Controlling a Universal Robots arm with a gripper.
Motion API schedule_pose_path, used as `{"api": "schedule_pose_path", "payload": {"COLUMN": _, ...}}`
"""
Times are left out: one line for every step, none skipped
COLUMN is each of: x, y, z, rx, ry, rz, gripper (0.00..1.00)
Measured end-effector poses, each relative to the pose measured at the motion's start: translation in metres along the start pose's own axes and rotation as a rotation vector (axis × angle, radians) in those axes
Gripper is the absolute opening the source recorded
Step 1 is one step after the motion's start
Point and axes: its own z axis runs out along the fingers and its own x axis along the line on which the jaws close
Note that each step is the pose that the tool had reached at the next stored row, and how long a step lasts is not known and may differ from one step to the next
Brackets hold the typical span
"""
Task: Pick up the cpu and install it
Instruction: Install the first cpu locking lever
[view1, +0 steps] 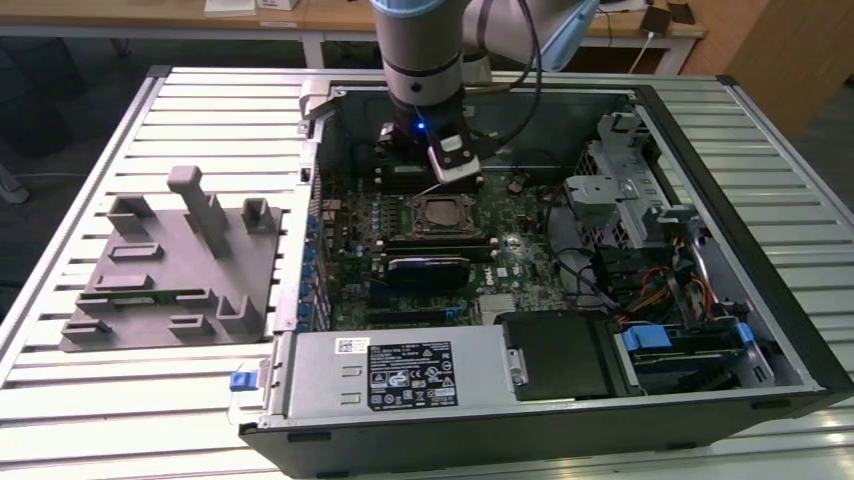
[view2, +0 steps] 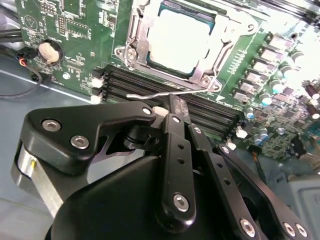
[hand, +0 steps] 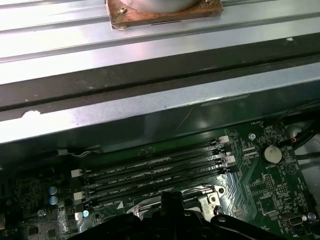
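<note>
A slatted metal table (view1: 67, 420) carries an open black desktop computer case (view1: 790, 300) lying on its side. On the exterior view's left sits a matte grey moulded holder (view1: 174, 270) with upright posts. The grey-and-blue arm (view1: 424, 50) reaches down into the case from its far side. A boxy silver power supply (view1: 387, 375) fills the near edge, and the green motherboard (view1: 521, 250) lies flat behind it.

The black gripper (view2: 172, 106), built of jointed links with bright screws, hangs over the four dark memory slots (view2: 135, 82). Its fingers are drawn together, with no gap between the tips. The tips are at a thin bent wire lever (view2: 145, 95); whether they pinch it I cannot tell.

Just beyond the slots, the cpu (view2: 179, 39) lies flat in the motherboard socket, apart from the gripper. Its square top is smooth silver-white metal, bordered by the shiny steel socket frame (view2: 142, 40). A round coin battery (view2: 49, 50) sits off to one side.
</note>
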Motion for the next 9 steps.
{"api": "schedule_pose_path", "payload": {"x": 0.0, "y": -0.0002, "z": 0.0006, "rx": -0.0013, "ry": -0.0044, "rz": -0.001, "gripper": 0.11}}
{"api": "schedule_pose_path", "payload": {"x": 0.0001, "y": -0.0003, "z": 0.0013, "rx": -0.0025, "ry": -0.009, "rz": -0.002, "gripper": 0.11}}
{"api": "schedule_pose_path", "payload": {"x": 0.0001, "y": -0.0005, "z": 0.0018, "rx": -0.0035, "ry": -0.0134, "rz": -0.003, "gripper": 0.11}}
{"api": "schedule_pose_path", "payload": {"x": 0.0002, "y": -0.0006, "z": 0.0024, "rx": -0.0047, "ry": -0.0179, "rz": -0.004, "gripper": 0.11}}
{"api": "schedule_pose_path", "payload": {"x": 0.0, "y": -0.0007, "z": 0.0031, "rx": -0.0058, "ry": -0.0219, "rz": -0.005, "gripper": 0.11}}
{"api": "schedule_pose_path", "payload": {"x": -0.0002, "y": -0.0008, "z": 0.0039, "rx": -0.0068, "ry": -0.0257, "rz": -0.007, "gripper": 0.11}}
{"api": "schedule_pose_path", "payload": {"x": -0.0005, "y": -0.0009, "z": 0.0045, "rx": -0.0077, "ry": -0.0287, "rz": -0.007, "gripper": 0.11}}
{"api": "schedule_pose_path", "payload": {"x": -0.0008, "y": -0.001, "z": 0.005, "rx": -0.0081, "ry": -0.0309, "rz": -0.008, "gripper": 0.11}}
{"api": "schedule_pose_path", "payload": {"x": -0.001, "y": -0.001, "z": 0.0053, "rx": -0.0081, "ry": -0.0313, "rz": -0.008, "gripper": 0.11}}
